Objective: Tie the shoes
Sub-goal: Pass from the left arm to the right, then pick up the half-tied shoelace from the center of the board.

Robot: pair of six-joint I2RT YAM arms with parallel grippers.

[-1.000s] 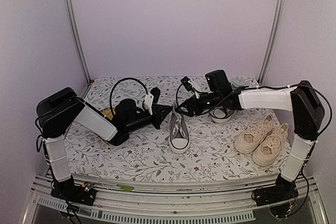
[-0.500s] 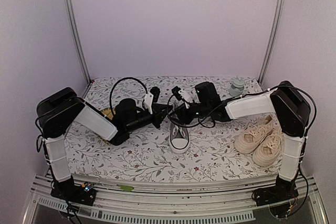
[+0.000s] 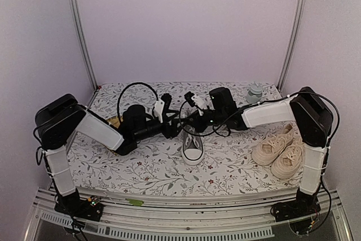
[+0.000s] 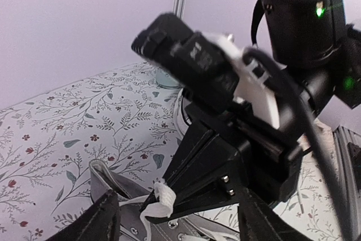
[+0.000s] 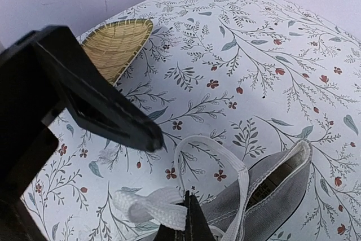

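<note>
1. Fingers of the right gripper are pressed together, and I can see them pinching the white lace just above the grey shoe. A loop of that lace arcs from the pinch back down to the shoe's collar.
2. Over to the left gripper: it's spread wide and holding nothing. In its wrist view its two dark fingers stand either side of the right gripper's tip, with the frayed lace end between them.
3. From above, the grey shoe sits mid-table, toe towards the arm bases and heel towards the back wall, so its long axis runs near to far. Both grippers meet over the far, heel end, the left coming in from the left and the right from the right.
4. Here's what the next move turns on. The short free end pokes out of the pinch towards the left arm's side, right at the mouth of those open fingers. I judge the left arm the nearer one to take it.
5. I'm leaving the cream pair alone. It sits well apart on the right, near the right arm's base. The woven basket lies off to the left, clear of the lace.
6. It's crowded in there. If I close the left fingers, I reckon they could nip the right fingertip rather than the lace.
</note>
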